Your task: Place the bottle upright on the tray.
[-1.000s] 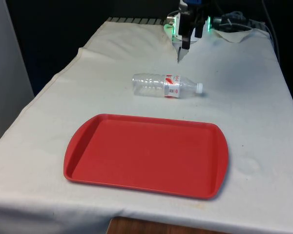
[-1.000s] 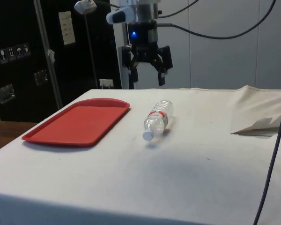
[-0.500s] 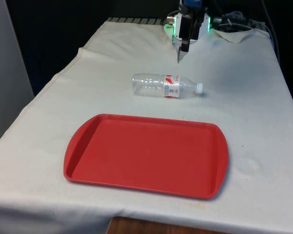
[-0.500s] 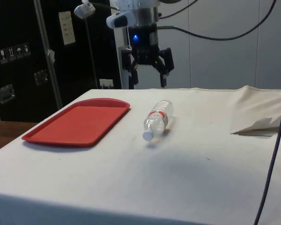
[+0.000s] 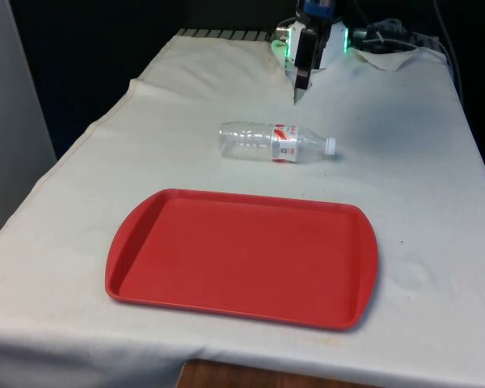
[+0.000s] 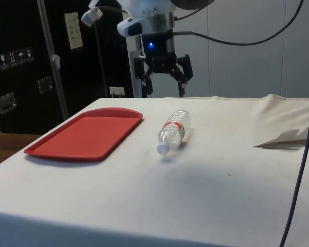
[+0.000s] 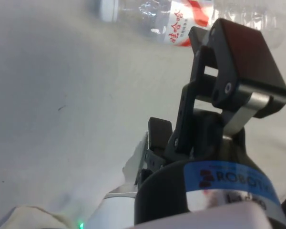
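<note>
In the front view the red tray (image 5: 242, 259) lies nearest, bare, on the white cloth (image 5: 420, 210). Beyond it, toward 12 o'clock and apart from the rim, the bottle (image 5: 273, 142) lies on its side — long axis across the table, white cap toward 3 o'clock, base toward 9. It is clear plastic, ribbed, with a red-and-white label near the neck. Farther still the gripper (image 6: 164, 87) hangs above the cloth — fingers spread, holding nothing
</note>
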Robot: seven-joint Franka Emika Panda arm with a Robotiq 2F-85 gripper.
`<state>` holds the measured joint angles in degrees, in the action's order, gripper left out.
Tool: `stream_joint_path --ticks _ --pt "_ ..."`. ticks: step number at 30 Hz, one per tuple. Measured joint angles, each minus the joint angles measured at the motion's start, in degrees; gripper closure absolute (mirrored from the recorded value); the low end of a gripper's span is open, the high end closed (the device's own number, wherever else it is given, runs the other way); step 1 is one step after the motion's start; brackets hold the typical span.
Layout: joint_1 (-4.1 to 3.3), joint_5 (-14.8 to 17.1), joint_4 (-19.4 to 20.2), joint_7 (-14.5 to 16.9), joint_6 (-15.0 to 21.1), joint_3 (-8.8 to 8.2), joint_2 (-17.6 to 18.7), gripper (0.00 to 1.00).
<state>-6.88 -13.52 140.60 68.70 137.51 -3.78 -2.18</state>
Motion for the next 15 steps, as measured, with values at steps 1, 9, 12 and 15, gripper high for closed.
stream_joint_path --ticks 1,9,12,15 --pt "0.0 -0.5 0.0 -0.1 0.0 0.0 0.1 0.0" --pt "0.0 -3.8 0.0 -0.6 0.0 0.06 0.4 0.0" --pt "0.0 -4.7 0.0 -0.7 0.0 0.11 0.5 0.0" --pt "0.0 -6.1 0.0 -1.0 0.0 0.11 0.7 0.0"
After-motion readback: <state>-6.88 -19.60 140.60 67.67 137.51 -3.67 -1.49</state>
